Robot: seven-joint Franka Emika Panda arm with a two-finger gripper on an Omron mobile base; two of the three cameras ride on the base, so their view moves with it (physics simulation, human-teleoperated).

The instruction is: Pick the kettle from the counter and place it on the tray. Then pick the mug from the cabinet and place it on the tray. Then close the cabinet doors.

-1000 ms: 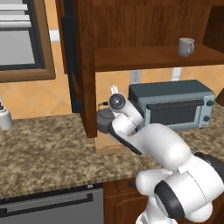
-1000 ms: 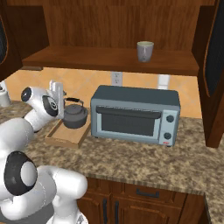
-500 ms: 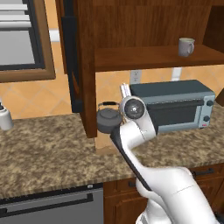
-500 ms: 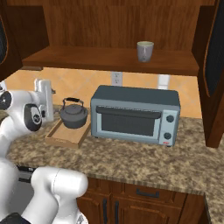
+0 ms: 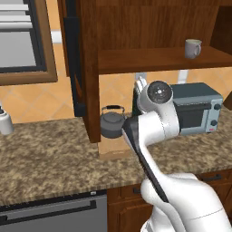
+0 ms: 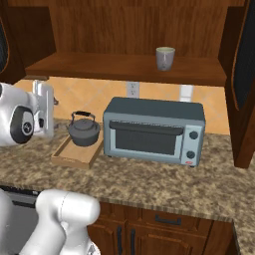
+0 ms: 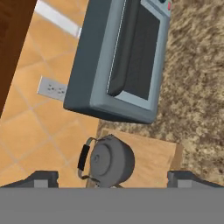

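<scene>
Grey and round, the kettle sits on the wooden tray, and you can see it stands at the tray's back end, close to the wall. Your landmark is the toaster oven: the tray lies on the speckled counter just beside the oven's left side, and the kettle is near the oven but you cannot tell if they touch. In the hand view you look down on the kettle, its black handle and the bare part of the tray, with the oven past them. Your gripper hangs above the kettle with its two dark tips spread wide, one out past each side of the kettle, and it has nothing in its grasp. Up above the oven, the mug stands upright on the shelf of the cabinet, right over the oven's middle. You can see a cabinet door swung open to the right of the oven, and the other door open on the far left of the kettle. A wall socket sits just above the oven's top.
</scene>
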